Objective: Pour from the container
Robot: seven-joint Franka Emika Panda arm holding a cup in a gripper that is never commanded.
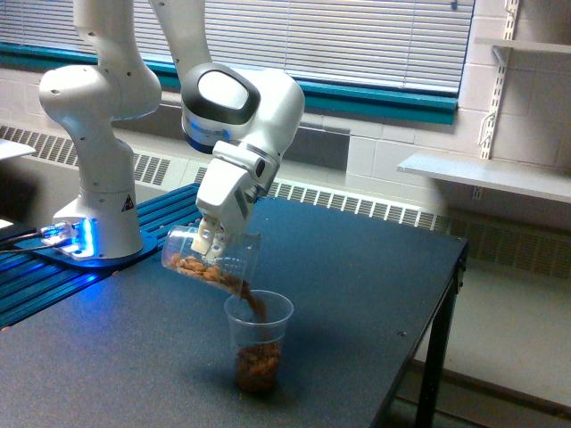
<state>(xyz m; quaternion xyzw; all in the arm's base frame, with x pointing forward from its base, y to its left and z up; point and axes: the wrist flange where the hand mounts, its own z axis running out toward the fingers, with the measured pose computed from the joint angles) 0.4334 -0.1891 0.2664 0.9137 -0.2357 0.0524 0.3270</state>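
Arm [134, 53] cut off at top edge; jaws largely hidden behind container [207, 257].

Clear container [211, 256] holds brown pieces; table [357, 294] dark grey.

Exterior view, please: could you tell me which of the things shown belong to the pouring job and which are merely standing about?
Part of the job:
- the container, tilted, nuts spilling from its rim
- the gripper holding it
- the receiving cup on the table, partly filled with nuts

Just there:
- the wall shelf
- the window blinds
- the blue rails beside the arm's base
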